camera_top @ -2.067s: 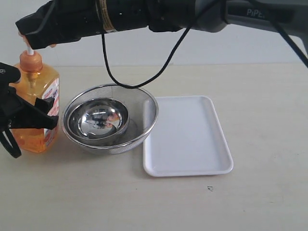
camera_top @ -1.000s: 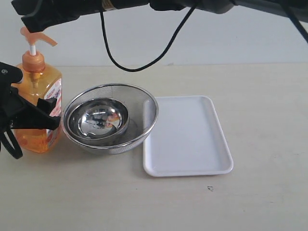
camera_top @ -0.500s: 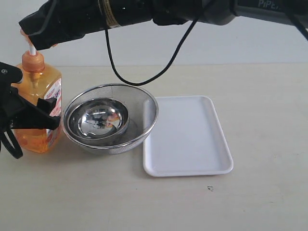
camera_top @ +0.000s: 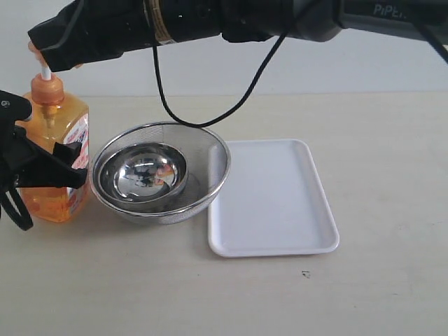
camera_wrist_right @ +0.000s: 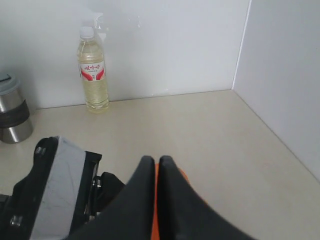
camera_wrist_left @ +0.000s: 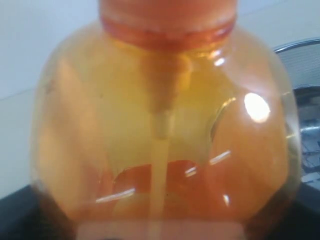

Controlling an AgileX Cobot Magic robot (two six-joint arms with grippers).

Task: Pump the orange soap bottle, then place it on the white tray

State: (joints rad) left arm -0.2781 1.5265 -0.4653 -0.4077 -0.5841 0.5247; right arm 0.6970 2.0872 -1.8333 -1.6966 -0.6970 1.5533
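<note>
The orange soap bottle [camera_top: 50, 150] stands upright at the table's left edge, beside the strainer. My left gripper [camera_top: 49, 171] is shut on its body, and in the left wrist view the bottle [camera_wrist_left: 160, 120] fills the picture. My right gripper [camera_top: 43, 54] reaches across from the right, shut, with its tips resting on top of the pump head. Only the white stem [camera_top: 44, 73] shows below them. In the right wrist view the right gripper [camera_wrist_right: 156, 162] has its fingers pressed together over an orange sliver of the pump head [camera_wrist_right: 183, 178]. The white tray [camera_top: 280, 210] lies flat, right of the strainer.
A round steel mesh strainer [camera_top: 213, 164] with a steel bowl [camera_top: 143, 171] inside sits between bottle and tray, touching the tray's left rim. A black cable [camera_top: 203, 115] hangs from the right arm over the strainer. Behind stand a drink bottle [camera_wrist_right: 92, 70] and a steel cup [camera_wrist_right: 12, 112].
One second ago my right gripper was lifted off the fully extended pump. It has since come down onto the pump head and stays there. The bottle and left gripper have not moved.
</note>
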